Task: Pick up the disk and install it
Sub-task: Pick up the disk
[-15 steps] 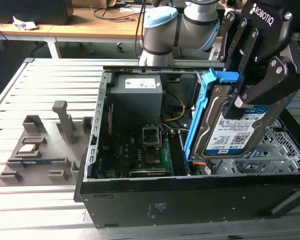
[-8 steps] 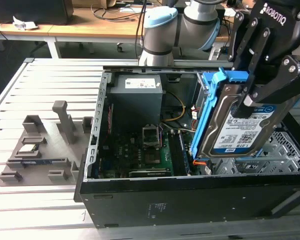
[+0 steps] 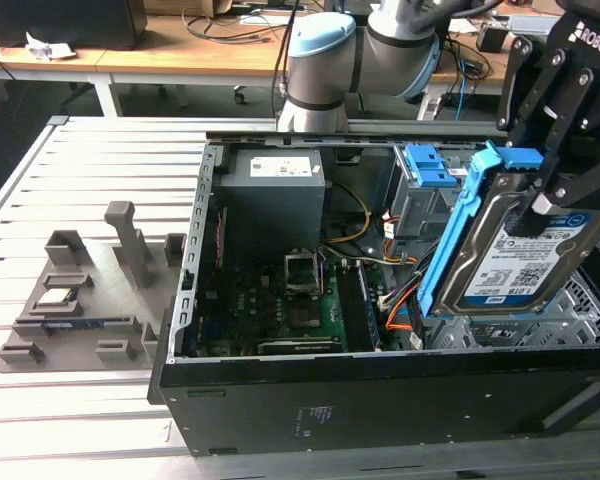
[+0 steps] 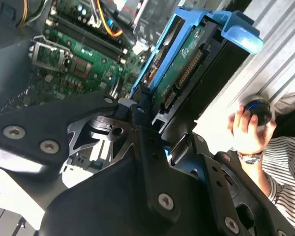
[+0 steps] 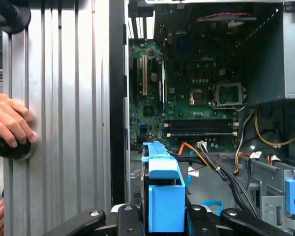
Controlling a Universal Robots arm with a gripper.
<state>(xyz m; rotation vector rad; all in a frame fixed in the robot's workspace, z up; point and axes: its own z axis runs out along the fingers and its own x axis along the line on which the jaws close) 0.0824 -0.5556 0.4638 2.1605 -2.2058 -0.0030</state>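
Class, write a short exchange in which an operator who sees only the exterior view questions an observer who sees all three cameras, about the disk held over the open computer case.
Operator: I see the gripper holding the disk tilted above the case. What is on its unlabelled face?
Observer: In the second wrist view, a green circuit board with a row of connector pins.
Operator: Is anyone close by?
Observer: Yes. In both wrist views a person's hand grips a round black object beside the case.
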